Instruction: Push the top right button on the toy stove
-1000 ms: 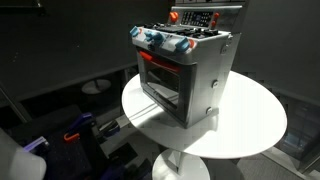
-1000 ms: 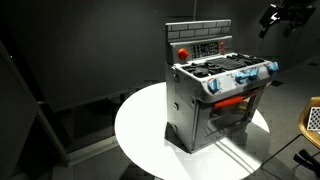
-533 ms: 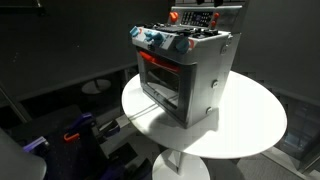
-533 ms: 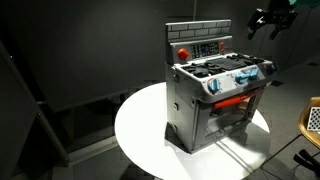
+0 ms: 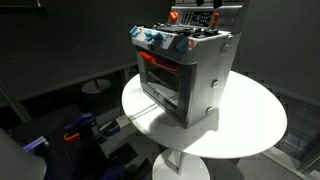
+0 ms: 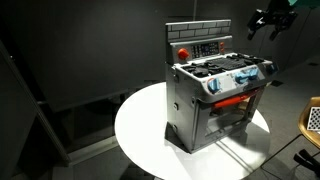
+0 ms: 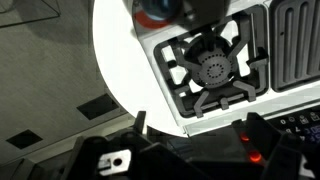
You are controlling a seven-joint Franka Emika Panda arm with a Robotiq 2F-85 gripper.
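The toy stove (image 5: 190, 75) is a silver-grey box with a red-glowing oven window, blue-and-red knobs and a grey back control panel (image 6: 200, 47). It stands on the round white table (image 5: 255, 125) and shows in both exterior views (image 6: 215, 100). My gripper (image 6: 270, 20) hangs in the air above and beyond the stove's back panel, touching nothing. In the wrist view the gripper (image 7: 200, 140) is open and empty. Between its dark fingers I see a black burner (image 7: 212, 68) and the panel's edge with two small red buttons (image 7: 255, 155).
The table (image 6: 140, 130) has bare white surface around the stove. Dark walls surround the scene. Blue and red items (image 5: 75, 130) are on the dark stand beside the table. A yellowish object (image 6: 312, 120) shows at the frame edge.
The gripper moved a little toward the stove's back panel between one second and half a second ago. Since then nothing has visibly moved.
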